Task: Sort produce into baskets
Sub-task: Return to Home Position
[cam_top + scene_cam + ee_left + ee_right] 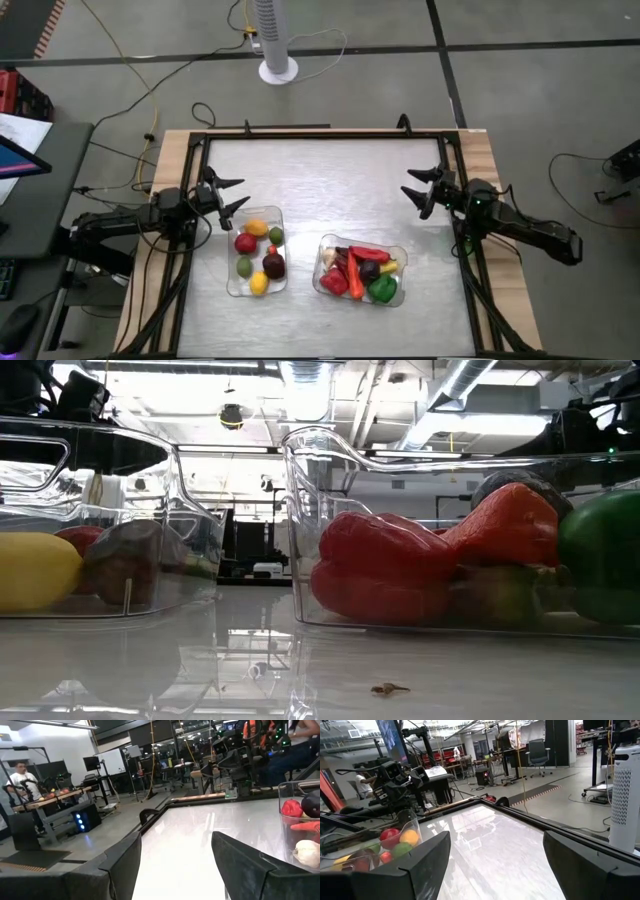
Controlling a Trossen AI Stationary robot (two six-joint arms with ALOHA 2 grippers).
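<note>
When looked at from table height, nearest of all: the two clear baskets, side by side and not touching. In the right basket (402, 250), pressed against the near wall: a red pepper (385, 565) and a green pepper (605, 550). Piled behind them: a red chilli (354, 272), a dark purple round (368, 268) and garlic (329, 258). In the left basket (231, 280): a lemon (259, 284) closest, then a dark plum-like piece (273, 265), a red round (245, 243), a lime (275, 236) and an orange piece (257, 228) at the far end.

Farther back, by the left rim of the table (330, 180) and just past that basket's far corner: the left gripper (244, 192), fingers (122, 865) spread wide, gripping nothing, over bare tabletop. Opposite, near the right rim and well apart from both baskets: the right gripper (408, 182), likewise spread wide and empty, pointing inward toward its twin.

Beyond the table's far edge: a white tower fan (277, 40) on grey floor, with cables trailing beside it. Farther still, in the left wrist view: desks, screens, a person (21, 772) at a bench
</note>
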